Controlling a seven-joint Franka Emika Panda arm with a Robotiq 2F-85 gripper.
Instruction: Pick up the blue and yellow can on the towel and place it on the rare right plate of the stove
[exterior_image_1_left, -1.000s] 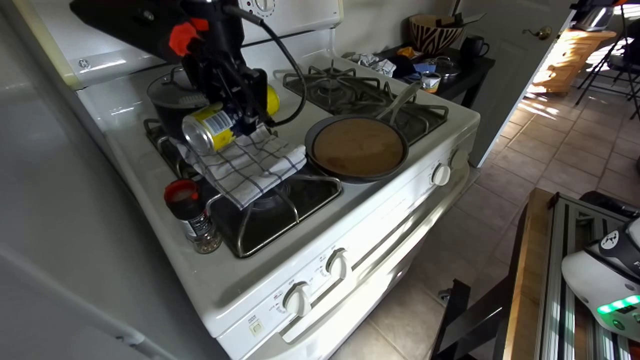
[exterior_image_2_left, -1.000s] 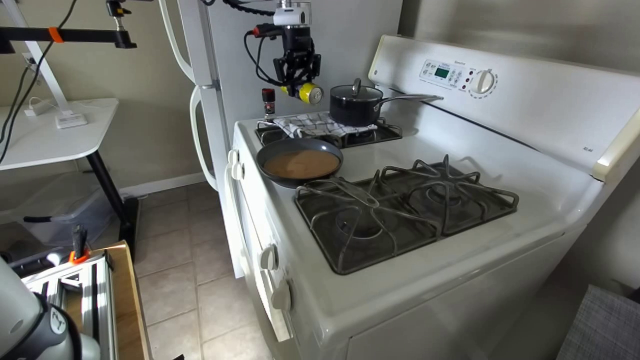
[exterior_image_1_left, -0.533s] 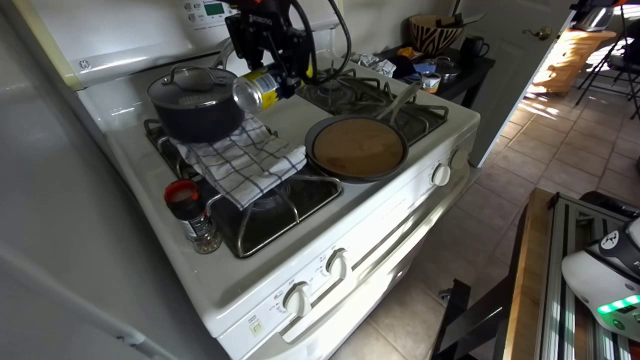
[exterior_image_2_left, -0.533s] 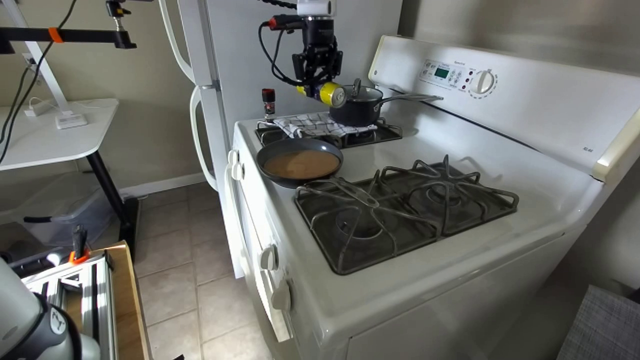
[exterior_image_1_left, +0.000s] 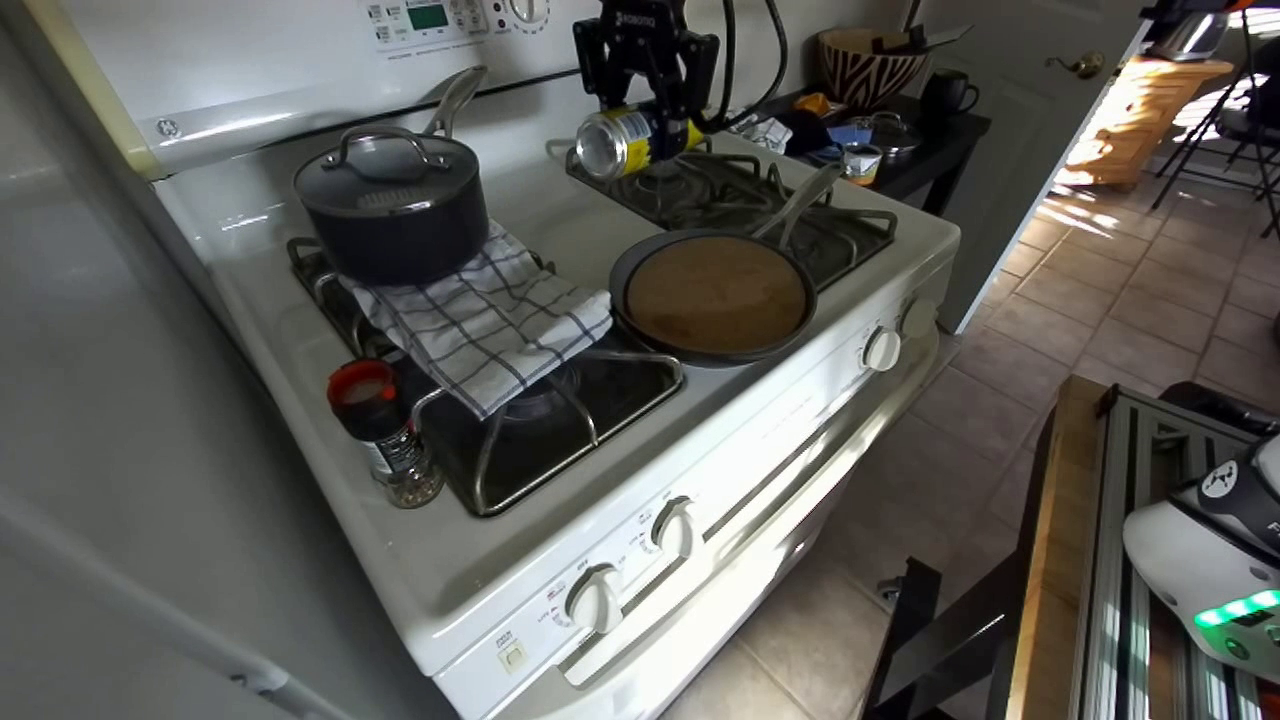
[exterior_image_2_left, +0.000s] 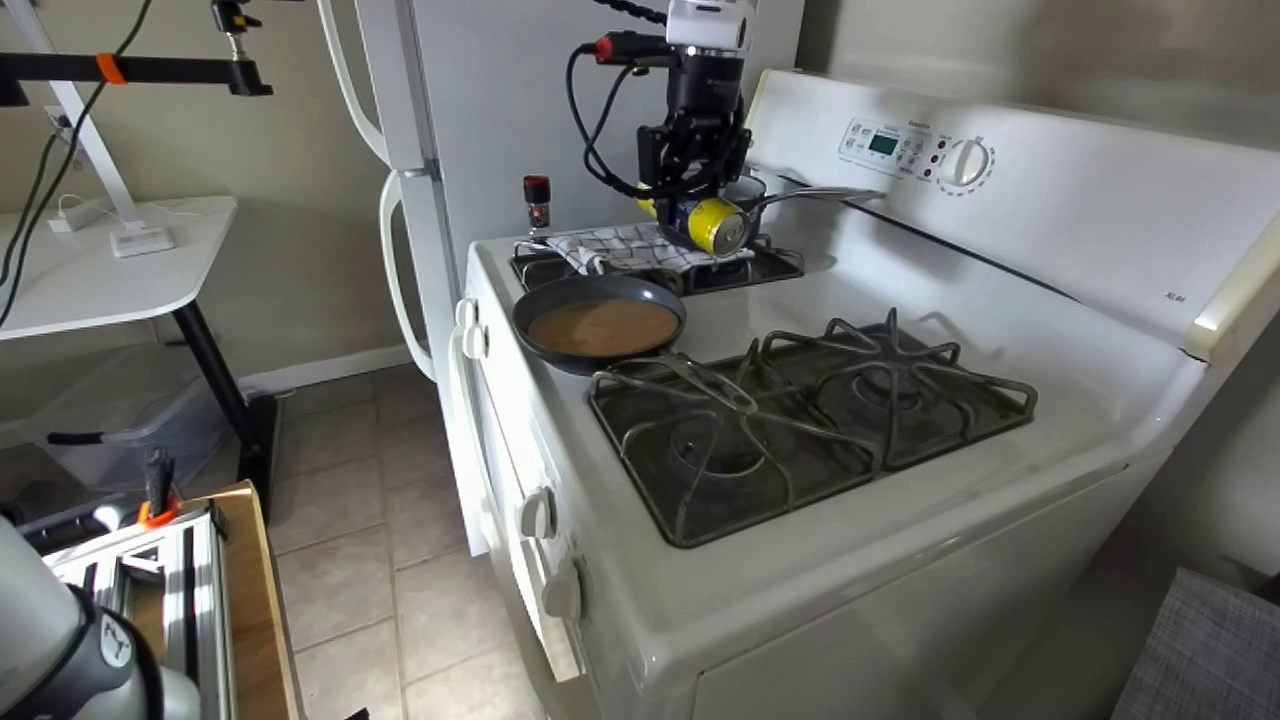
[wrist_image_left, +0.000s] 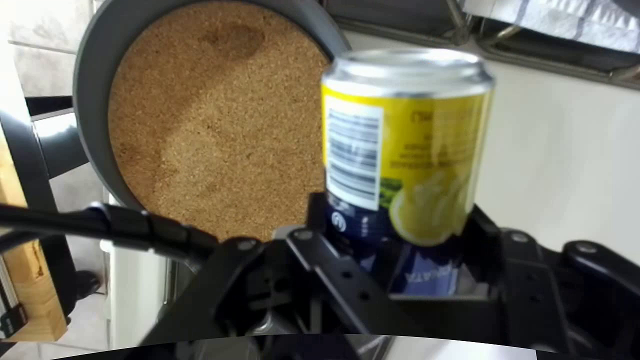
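Observation:
My gripper (exterior_image_1_left: 668, 120) is shut on the blue and yellow can (exterior_image_1_left: 612, 143), round its blue middle. The can lies on its side in the air above the stove (exterior_image_2_left: 1090, 410), between the pot and the right-hand grates. The can (exterior_image_2_left: 718, 226) covers part of the pot in an exterior view. In the wrist view the can (wrist_image_left: 405, 135) stands out between both fingers (wrist_image_left: 395, 220). The checked towel (exterior_image_1_left: 505, 325) lies on the left burners with no can on it. The rear right plate (exterior_image_2_left: 885, 385) has a bare wire grate.
A lidded dark pot (exterior_image_1_left: 390, 220) stands rear left, partly on the towel. A pan with a brown disc (exterior_image_1_left: 718, 295) sits front middle, its handle (exterior_image_2_left: 705, 385) over the front right grate. A red-topped jar (exterior_image_1_left: 385, 435) stands front left. The back panel (exterior_image_2_left: 1060, 200) rises behind.
My gripper has carried the can from above the towel and past the pot, toward the right side of the stove. The pot, towel, pan and jar have not moved.

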